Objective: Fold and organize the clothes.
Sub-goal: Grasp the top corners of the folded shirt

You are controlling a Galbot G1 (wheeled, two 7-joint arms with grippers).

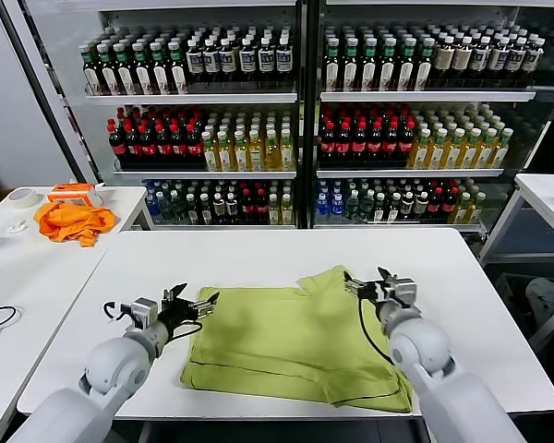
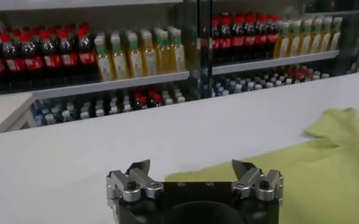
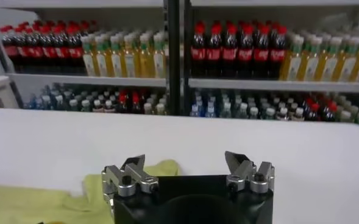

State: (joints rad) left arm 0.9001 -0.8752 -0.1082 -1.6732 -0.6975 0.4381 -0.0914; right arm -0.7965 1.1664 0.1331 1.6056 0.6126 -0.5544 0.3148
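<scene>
Folding looks partway done: the T-shirt (image 1: 291,346) lies on the white table (image 1: 258,258) as a rough rectangle, plain side up, with one sleeve (image 1: 328,280) sticking out at the far edge. No print shows on the upward face.

Left claw (image 1: 192,301): fingers apart, holding nothing, low over the table. The shirt's far-left corner sits just ahead of its tips and slightly to its inner side; whether the tips touch the fabric cannot be told. In the left wrist view the claw (image 2: 194,173) is spread wide, with the green cloth (image 2: 289,176) beginning just past it and running off toward the other arm.

Right claw (image 1: 369,280): fingers apart, empty, poised close beside the loose sleeve, which lies just to its inner side. The right wrist view shows the claw (image 3: 188,167) open over bare table, with a fold of the shirt (image 3: 63,201) beside one finger (image 3: 133,164).

Judgement: step in hand is reaching for a grip ahead of another fold. Next move likely calls for each claw to drop to the table and pinch a cloth edge, the right taking the sleeve, then carry it inward so the outline squares up. Thin cotton lying flat gives little to pinch, and a claw could catch two layers or none.

Writing: none legible. Bottles (image 1: 240,129) on the shelves behind carry red, white and yellow labels, unreadable here. An orange cloth (image 1: 72,221) sits on a side table, well apart from the left claw.
</scene>
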